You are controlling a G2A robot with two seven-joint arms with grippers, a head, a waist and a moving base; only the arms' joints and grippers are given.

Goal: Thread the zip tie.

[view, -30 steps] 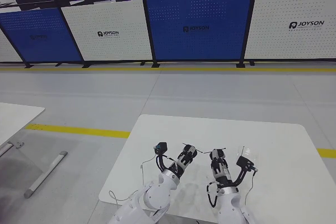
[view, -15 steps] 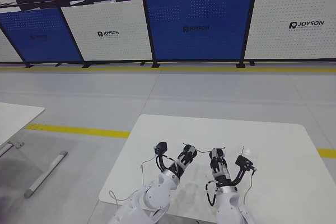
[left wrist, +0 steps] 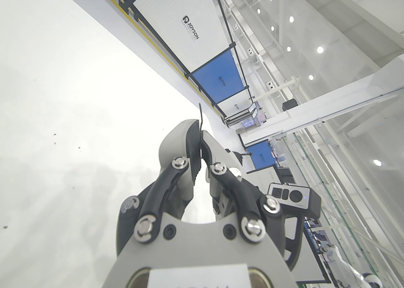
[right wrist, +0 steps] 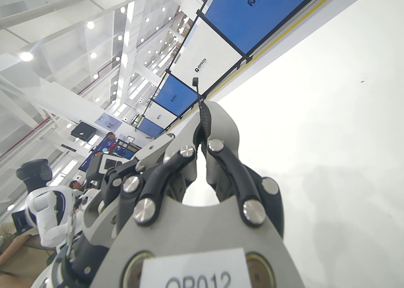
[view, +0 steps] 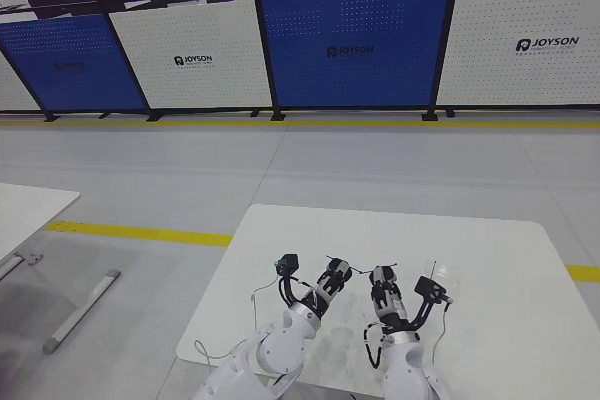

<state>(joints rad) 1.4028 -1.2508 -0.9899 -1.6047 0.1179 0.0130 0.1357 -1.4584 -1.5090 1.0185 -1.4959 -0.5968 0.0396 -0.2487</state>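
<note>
Both grippers hover close together over the near part of the white table (view: 480, 250). My left gripper (view: 335, 268) is shut on a thin black zip tie, whose pointed tail (left wrist: 200, 114) sticks out past the closed fingertips (left wrist: 193, 131). To its right, my right gripper (view: 382, 272) is shut on the zip tie as well, and the small square head (right wrist: 195, 81) stands just beyond its tips. In the top view the tie itself shows as a thin dark line between the two grippers.
Bare tabletop stretches ahead and to the right of the arms. A second white table (view: 20, 210) stands far to the left across the floor. Blue and white panels (view: 350, 50) line the back.
My right arm has shifted slightly left, closer to the left gripper. The left arm has stayed in place, and both grips are unchanged.
</note>
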